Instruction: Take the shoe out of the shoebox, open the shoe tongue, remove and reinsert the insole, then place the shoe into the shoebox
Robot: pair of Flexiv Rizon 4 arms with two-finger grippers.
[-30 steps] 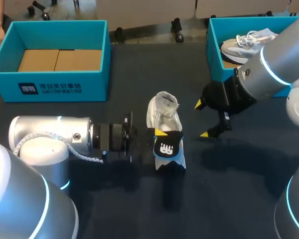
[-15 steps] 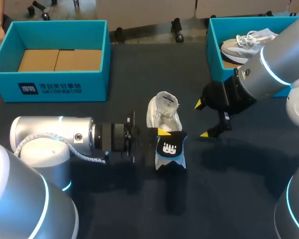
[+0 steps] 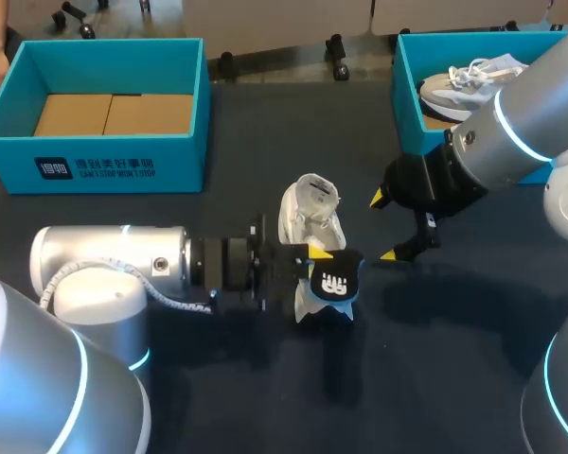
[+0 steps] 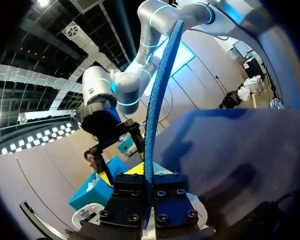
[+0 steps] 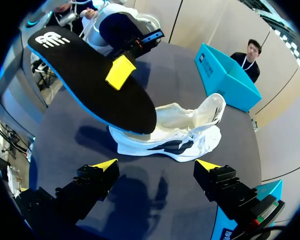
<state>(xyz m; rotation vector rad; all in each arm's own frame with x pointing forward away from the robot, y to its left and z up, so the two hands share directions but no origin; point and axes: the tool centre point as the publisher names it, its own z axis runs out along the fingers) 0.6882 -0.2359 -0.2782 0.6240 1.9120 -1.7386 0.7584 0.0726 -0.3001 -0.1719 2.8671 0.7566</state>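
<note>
Black insole (image 3: pixel 334 280) pinched between left fingers (image 3: pixel 317 252) over white shoe (image 3: pixel 310 216); right fingers (image 3: pixel 379 199) spread apart, holding nothing.

— What sits on our table (image 3: pixel 265 407)?
— On the dark top, we have a white shoe (image 3: pixel 308 222) lying near the middle.
— Any boxes?
— Two open teal ones. We see the first box (image 3: pixel 95 165) at ten o'clock and the second box (image 3: pixel 404 95) at two o'clock. Each is well apart from the shoe.

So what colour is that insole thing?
The insole is black with a white logo and a blue edge; the right wrist view shows it best.
</note>
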